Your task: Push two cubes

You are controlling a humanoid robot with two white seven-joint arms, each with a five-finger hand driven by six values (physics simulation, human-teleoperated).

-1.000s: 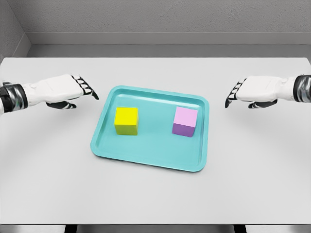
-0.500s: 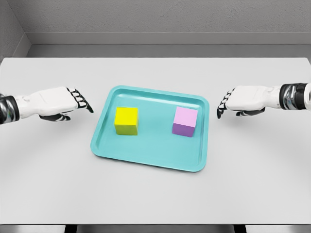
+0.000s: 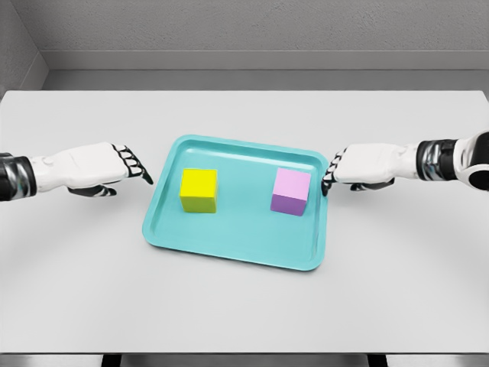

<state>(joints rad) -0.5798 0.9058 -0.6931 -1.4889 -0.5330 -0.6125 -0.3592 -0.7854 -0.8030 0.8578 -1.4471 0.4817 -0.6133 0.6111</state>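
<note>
Yellow cube (image 3: 199,189) and lilac cube (image 3: 291,191) on a teal plastic tray (image 3: 233,245), mid-tabletop.
Pale grey table (image 3: 244,306), grey walls; left hand (image 3: 107,167) and right hand (image 3: 359,166) seemingly relaxed, holding nothing.

Teal tray (image 3: 229,248) on grey table (image 3: 244,306)

No writing, label, brand, number or sign can be read anywhere in the view. The faces of the cubes and the tray show plain colour only.
</note>
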